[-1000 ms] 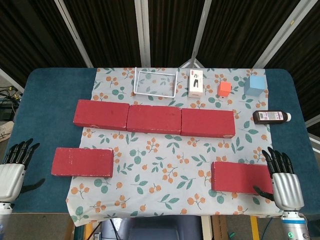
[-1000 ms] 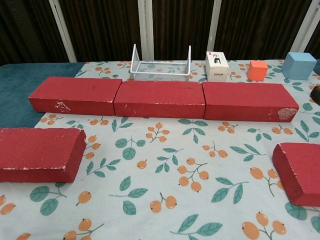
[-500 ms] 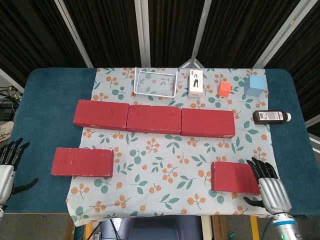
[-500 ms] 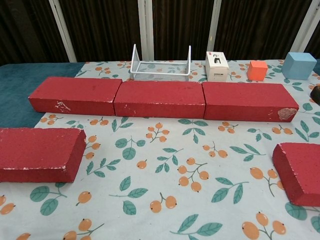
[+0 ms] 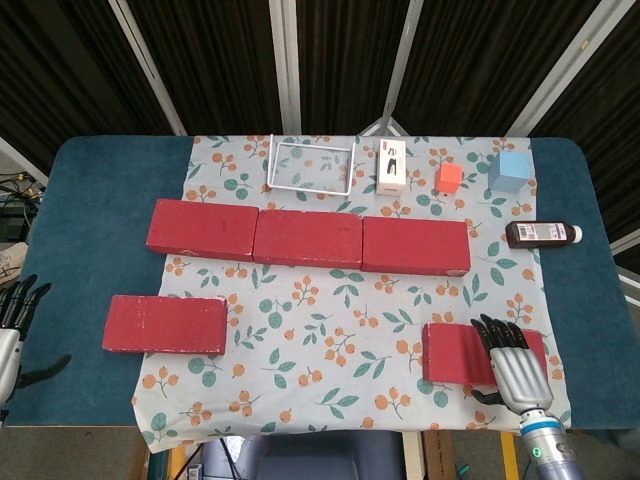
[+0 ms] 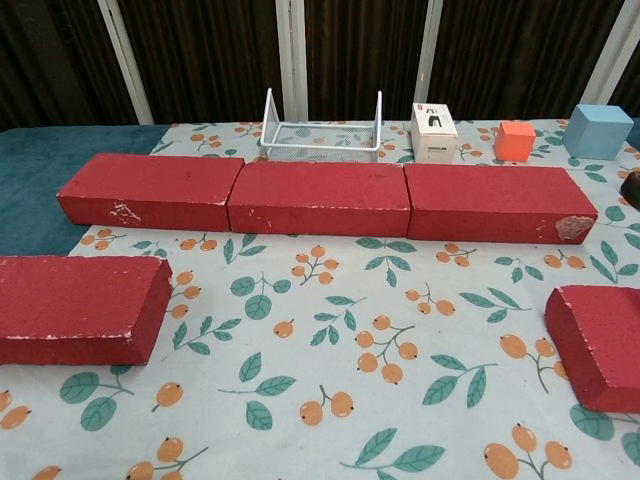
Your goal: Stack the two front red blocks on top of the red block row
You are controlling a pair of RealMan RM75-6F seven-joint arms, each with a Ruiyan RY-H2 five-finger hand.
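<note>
Front-right red block [image 5: 458, 353] partly under spread, seemingly empty right hand [image 5: 512, 362]; left hand [image 5: 12, 330] cropped, grip unclear.

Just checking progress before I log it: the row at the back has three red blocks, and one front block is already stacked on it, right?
Not quite. Neither front block is stacked; the front left block and front right block both lie on the cloth, as the head view shows. The row does have three.
</note>
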